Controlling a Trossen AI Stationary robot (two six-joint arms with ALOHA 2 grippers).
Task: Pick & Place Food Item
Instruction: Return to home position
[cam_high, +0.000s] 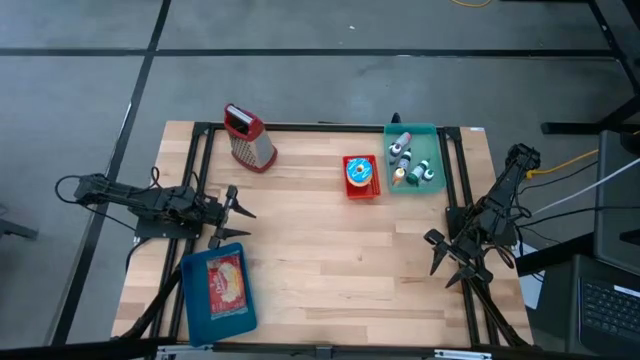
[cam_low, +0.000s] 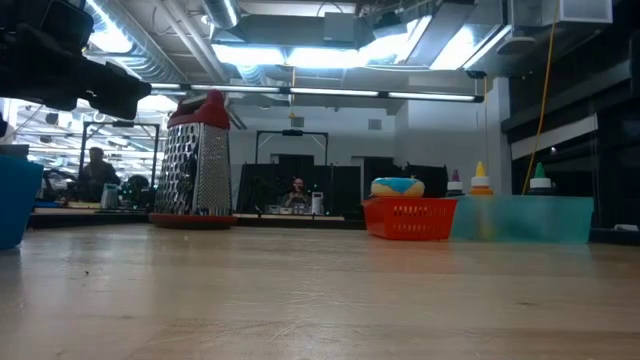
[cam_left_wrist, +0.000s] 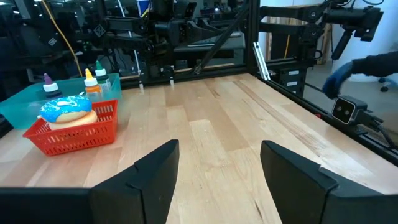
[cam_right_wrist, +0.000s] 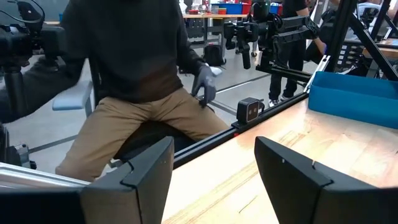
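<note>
A doughnut with blue icing (cam_high: 360, 172) (cam_left_wrist: 65, 109) lies in a small red basket (cam_high: 361, 190) (cam_left_wrist: 74, 137) on the far part of the wooden table. My left gripper (cam_high: 235, 215) (cam_left_wrist: 217, 149) waits at the table's left side, level and open, with nothing between its fingers. It points across the table, and the basket is well beyond it. My right gripper (cam_high: 440, 258) (cam_right_wrist: 214, 146) waits at the table's right side, also open, with nothing between its fingers. It points toward the near edge.
A teal tray (cam_high: 432, 135) of small bottles stands right of the basket. A metal grater with a red top (cam_high: 248, 138) stands at the far left. A blue bin (cam_high: 195, 310) holding a red packet sits near the front left corner. A person (cam_right_wrist: 137, 74) sits beyond the near edge.
</note>
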